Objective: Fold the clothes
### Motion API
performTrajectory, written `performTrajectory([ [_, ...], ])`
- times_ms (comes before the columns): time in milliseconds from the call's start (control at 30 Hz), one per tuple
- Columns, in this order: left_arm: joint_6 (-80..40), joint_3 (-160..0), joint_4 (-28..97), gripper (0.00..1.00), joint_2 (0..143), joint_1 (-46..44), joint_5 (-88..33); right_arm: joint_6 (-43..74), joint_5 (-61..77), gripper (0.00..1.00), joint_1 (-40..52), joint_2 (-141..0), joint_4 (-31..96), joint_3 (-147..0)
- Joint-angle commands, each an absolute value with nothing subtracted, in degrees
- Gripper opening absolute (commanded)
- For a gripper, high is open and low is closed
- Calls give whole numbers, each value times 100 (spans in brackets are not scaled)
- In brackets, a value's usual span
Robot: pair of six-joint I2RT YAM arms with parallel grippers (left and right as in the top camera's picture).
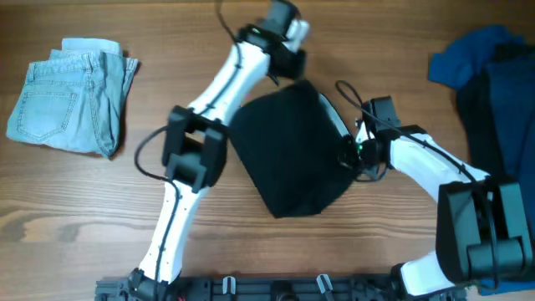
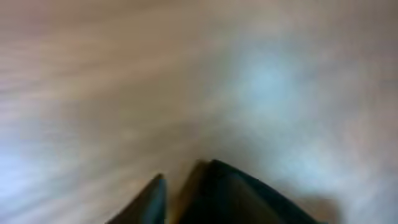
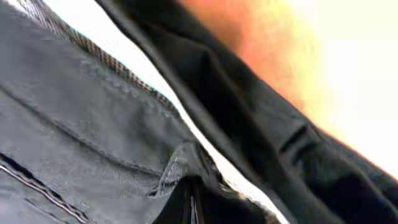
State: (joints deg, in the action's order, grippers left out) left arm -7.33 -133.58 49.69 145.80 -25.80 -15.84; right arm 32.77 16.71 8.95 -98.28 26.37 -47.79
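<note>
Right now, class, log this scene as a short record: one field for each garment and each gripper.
denim shorts: folded, lying at the far left
black shorts: in the middle, partly folded, between both arms
blue clothes: heaped at the right edge
left gripper: at the black shorts' far edge, fingers look parted, wrist view blurred
right gripper: shut on the black shorts' right edge

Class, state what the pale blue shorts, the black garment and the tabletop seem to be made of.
Pale blue shorts: faded denim, by its seams and pocket. Black garment: thin matte woven cloth, possibly synthetic; fine weave shows close up. Tabletop: wood or wood-look laminate; grain shows.
</note>
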Motion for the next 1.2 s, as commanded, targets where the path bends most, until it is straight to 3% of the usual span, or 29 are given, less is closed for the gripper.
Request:
performTrajectory([
  [0,-1404,-13611,5266,55,13664,-1900,-1339,3312,303,4,827,-10654,1715,-4663],
  [133,-1863,-13609,6643,68,13345,-1199,-1343,3297,714,4,827,-10654,502,-4993],
  [300,-1629,-13609,7710,100,13397,-781,-1337,2829,1658,4,821,-10580,-792,-5063],
  [400,-1542,-13609,7894,100,13397,-593,-1341,2381,2003,20,816,-10134,-287,-5481],
  [533,-1514,-13576,7981,100,13406,-552,-1339,2185,2766,28,819,-9174,1177,-5782],
  [633,-1389,-13382,7813,100,13406,-567,-1339,2078,3354,18,836,-8969,2320,-5774],
  [733,-1391,-12943,7533,100,13406,-567,-1341,1691,3299,16,860,-9249,3059,-5675],
  [967,-1391,-12558,7516,100,13406,-567,-1339,1669,2707,17,882,-10195,2908,-4869],
  [1067,-1391,-12558,7505,100,13406,-574,-1341,1658,2552,7,880,-10390,2888,-4880],
  [1167,-1249,-12558,7467,100,13406,-589,-1343,1439,3430,22,875,-10009,2987,-5502],
])
